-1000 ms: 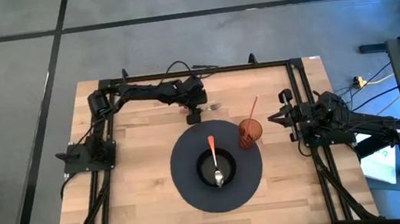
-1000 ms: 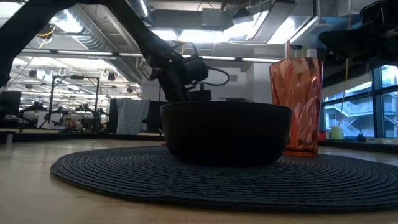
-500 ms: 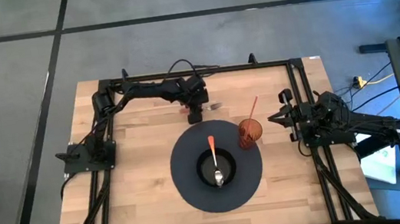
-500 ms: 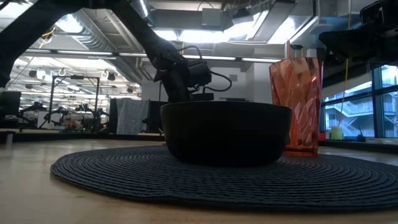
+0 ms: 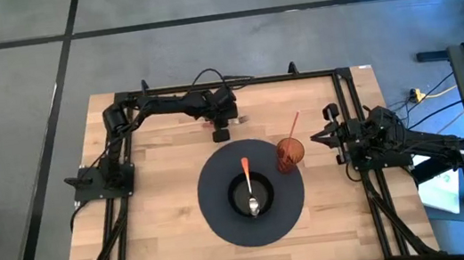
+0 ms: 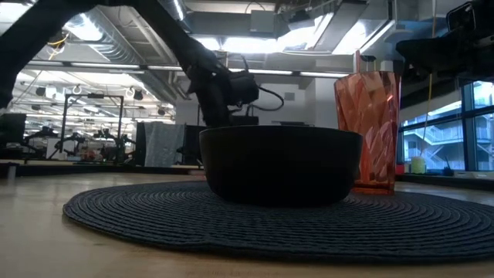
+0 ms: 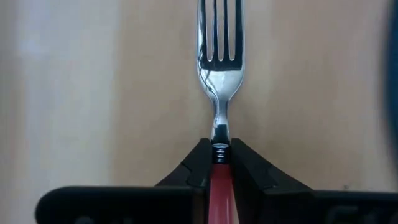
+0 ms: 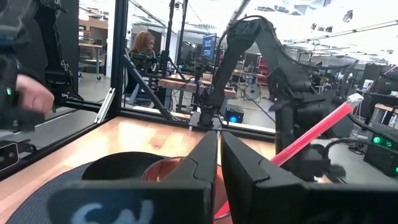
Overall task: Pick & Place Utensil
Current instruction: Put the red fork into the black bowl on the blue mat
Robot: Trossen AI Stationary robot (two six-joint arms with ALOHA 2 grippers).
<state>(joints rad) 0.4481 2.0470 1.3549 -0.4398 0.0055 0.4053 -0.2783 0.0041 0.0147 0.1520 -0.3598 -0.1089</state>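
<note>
Left claw [image 5: 221,133] drifts slightly left, upper centre of frame, clenched on fork [image 7: 220,74]. Lift step; next carry to bowl [image 5: 252,195]. Right claw [image 8: 219,155] closed, idle.

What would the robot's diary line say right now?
left claw: shut on red-handled metal fork, above wooden table | right claw: shut, waiting by faceted orange plastic cup

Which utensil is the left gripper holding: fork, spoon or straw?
The fork, red handle pinched between the left gripper fingers. The spoon lies in the bowl; the straw stands in the cup.

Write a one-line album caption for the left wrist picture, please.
Left gripper shut on a red-handled fork above the wooden table.
</note>
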